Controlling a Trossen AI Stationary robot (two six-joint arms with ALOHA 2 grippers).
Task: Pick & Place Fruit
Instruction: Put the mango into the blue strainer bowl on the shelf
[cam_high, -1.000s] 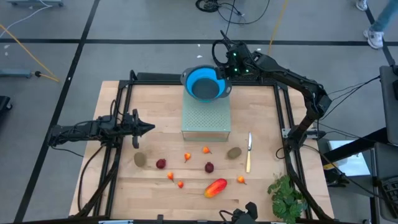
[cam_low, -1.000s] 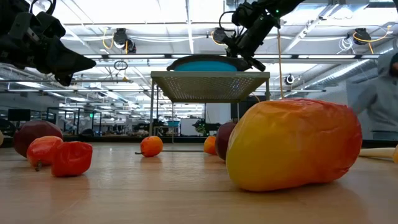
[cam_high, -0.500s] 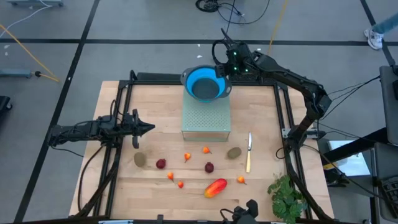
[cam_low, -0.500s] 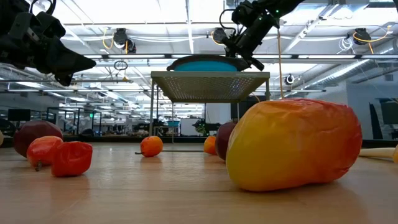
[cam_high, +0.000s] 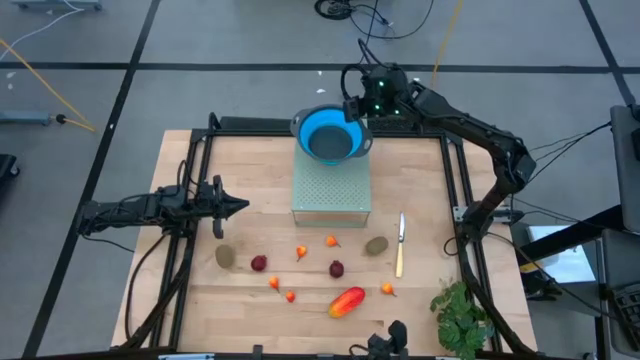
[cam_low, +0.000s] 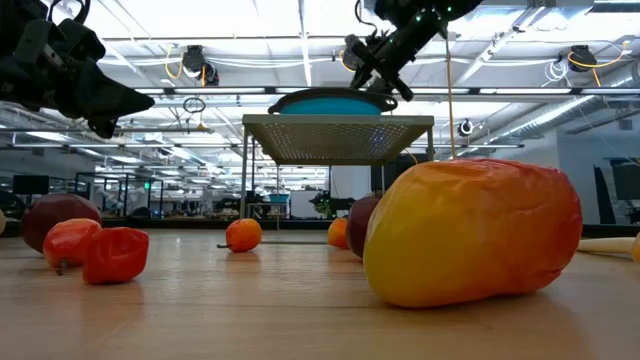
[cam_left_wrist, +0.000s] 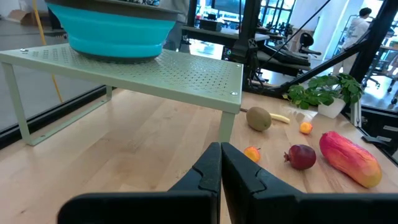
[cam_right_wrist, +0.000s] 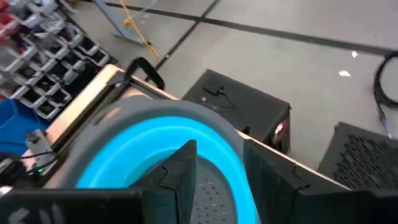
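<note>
Right end effector (cam_high: 352, 103) at the round blue bowl's grey rim (cam_high: 330, 134)
Fingers straddle the rim, grip unclear; left end effector (cam_high: 238, 206) pressed together; red-orange-yellow oval mango (cam_high: 346, 301) and small fruit pieces on wooden tabletop (cam_high: 250, 170)

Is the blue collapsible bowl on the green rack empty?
Empty: the blue collapsible bowl shows only bare inside, and the fruit lies on the table.

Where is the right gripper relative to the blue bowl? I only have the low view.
Observer: From above, the right gripper is over the far right rim of the blue bowl, which sits on the green rack.
Operator: Fingers?
Observer: In the right wrist view the fingers are apart with the bowl's grey rim between them. I can't tell if they touch it.
Operator: Left arm?
Observer: The left gripper is shut and empty, left of the rack.
</note>
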